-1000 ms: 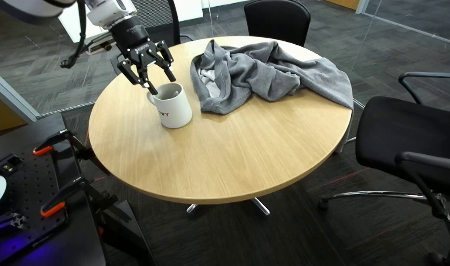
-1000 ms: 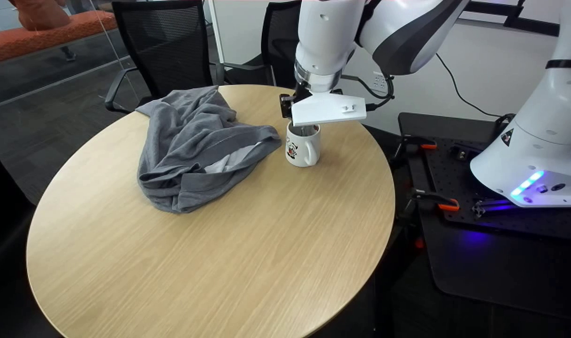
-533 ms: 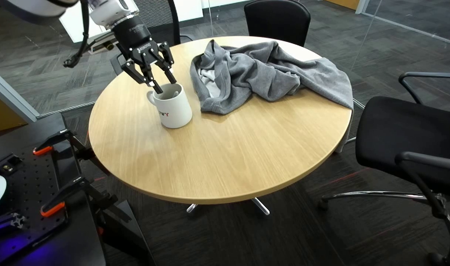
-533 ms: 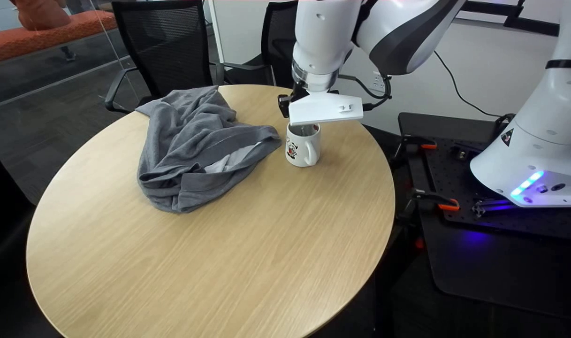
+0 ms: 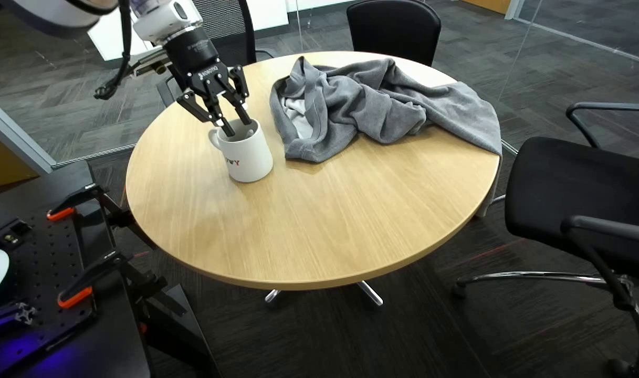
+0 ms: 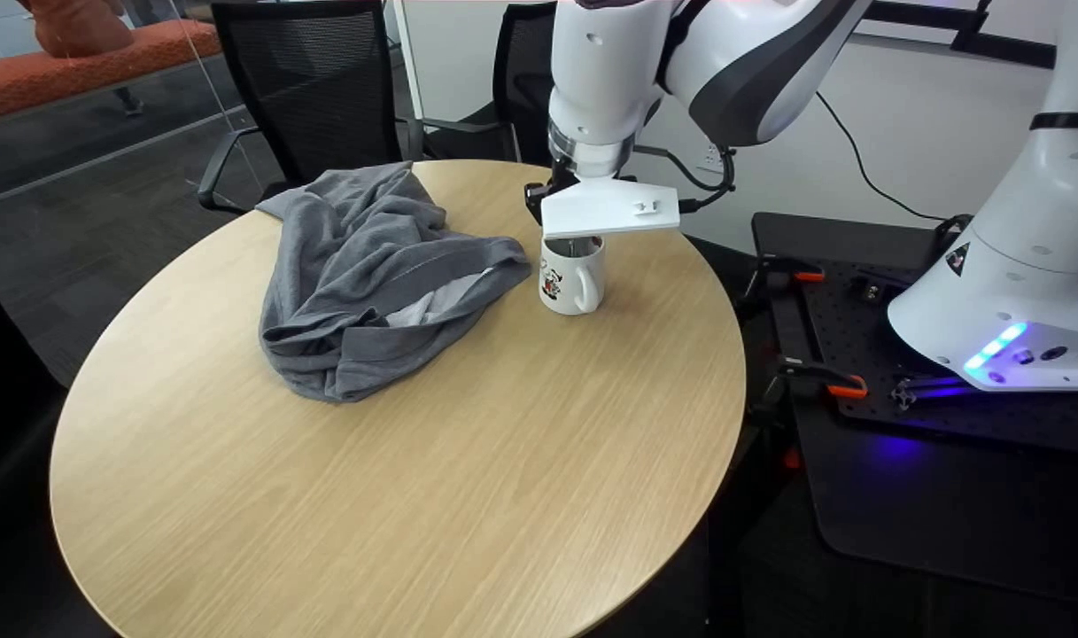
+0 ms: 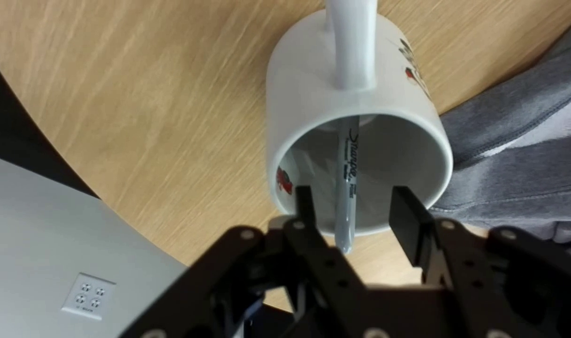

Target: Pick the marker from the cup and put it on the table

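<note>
Our gripper (image 5: 238, 127) is partly open at the mouth of the white cup (image 5: 252, 163) on our desk (image 5: 319, 226). We see the gray marker (image 7: 346, 188) leaning inside.

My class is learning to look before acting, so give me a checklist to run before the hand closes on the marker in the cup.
1. The hand is open: ok, its fingers stand apart.
2. The marker is in the cup: ok, seen through the opening.
3. The marker is lined up: ok in the wrist view, where it runs between the fingers.
4. The fingers are low enough to grip it: cannot tell, depth is unclear.
5. The fingers do not touch the cup: cannot tell, one overlaps it in the wrist view.
6. The cup stands upright on the table, apart from the cloth: ok in an exterior view.
</note>
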